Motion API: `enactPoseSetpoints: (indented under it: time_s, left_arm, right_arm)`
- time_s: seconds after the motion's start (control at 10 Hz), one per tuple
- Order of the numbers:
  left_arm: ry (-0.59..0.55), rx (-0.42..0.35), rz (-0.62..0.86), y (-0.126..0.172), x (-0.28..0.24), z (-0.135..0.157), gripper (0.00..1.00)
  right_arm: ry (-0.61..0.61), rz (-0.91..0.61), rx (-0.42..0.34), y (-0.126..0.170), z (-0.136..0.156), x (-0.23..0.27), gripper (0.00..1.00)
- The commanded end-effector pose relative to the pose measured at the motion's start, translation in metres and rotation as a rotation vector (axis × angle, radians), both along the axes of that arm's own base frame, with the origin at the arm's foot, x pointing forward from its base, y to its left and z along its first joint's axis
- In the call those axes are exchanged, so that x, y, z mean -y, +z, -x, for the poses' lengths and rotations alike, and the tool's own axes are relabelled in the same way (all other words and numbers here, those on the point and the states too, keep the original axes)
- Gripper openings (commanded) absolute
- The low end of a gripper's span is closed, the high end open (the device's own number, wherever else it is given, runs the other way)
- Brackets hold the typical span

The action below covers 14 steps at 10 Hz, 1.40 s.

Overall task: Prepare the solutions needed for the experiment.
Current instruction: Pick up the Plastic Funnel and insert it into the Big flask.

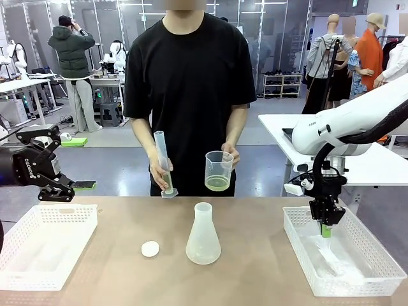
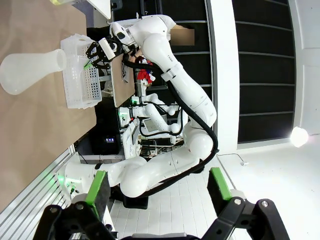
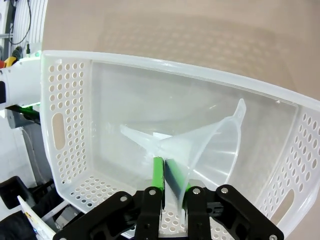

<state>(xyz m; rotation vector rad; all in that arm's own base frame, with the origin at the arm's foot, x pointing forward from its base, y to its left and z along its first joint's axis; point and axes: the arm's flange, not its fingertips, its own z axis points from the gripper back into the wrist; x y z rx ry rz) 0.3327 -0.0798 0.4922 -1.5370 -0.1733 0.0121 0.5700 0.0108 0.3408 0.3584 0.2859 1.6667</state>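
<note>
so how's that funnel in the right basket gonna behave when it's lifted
Probably very light: the funnel is thin translucent plastic. The right tool pinches its cone wall off-centre, so it may swing or tilt once clear of the basket. The smooth, thin wall could flex or slip between the pads.

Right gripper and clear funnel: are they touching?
Touching. Right wrist view shows the right gripper shut, its pads pinching the cone wall of the funnel.
</note>
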Motion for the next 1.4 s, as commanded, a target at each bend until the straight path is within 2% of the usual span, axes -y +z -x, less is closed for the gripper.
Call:
enactPoseSetpoints:
  time_s: [0.0,0.1,0.3,0.4,0.9,1.1,1.3]
  left_arm:
    - [-0.008,0.001,0.009,0.001,0.001,0.001,1.0]
    - [-0.008,0.001,0.009,0.001,0.001,0.001,1.0]
    - [-0.008,0.001,0.009,0.001,0.001,0.001,1.0]
    - [-0.008,0.001,0.009,0.001,0.001,0.001,1.0]
    - [-0.008,0.001,0.009,0.001,0.001,0.001,1.0]
    - [-0.008,0.001,0.009,0.001,0.001,0.001,1.0]
    - [-0.008,0.001,0.009,0.001,0.001,0.001,1.0]
  right_arm:
    - [0.025,0.018,-0.001,0.002,-0.003,0.002,0.0]
    - [0.05,0.06,-0.003,0.003,-0.003,0.0,0.0]
    - [-0.029,0.071,-0.006,0.012,-0.001,-0.002,0.0]
    - [-0.065,0.079,0.045,0.026,0.003,-0.004,0.0]
    - [-0.181,0.171,0.338,0.13,0.02,-0.006,0.0]
    - [-0.215,0.185,0.506,0.176,0.044,-0.012,0.0]
    - [-0.265,0.207,0.679,0.208,0.067,-0.015,0.0]
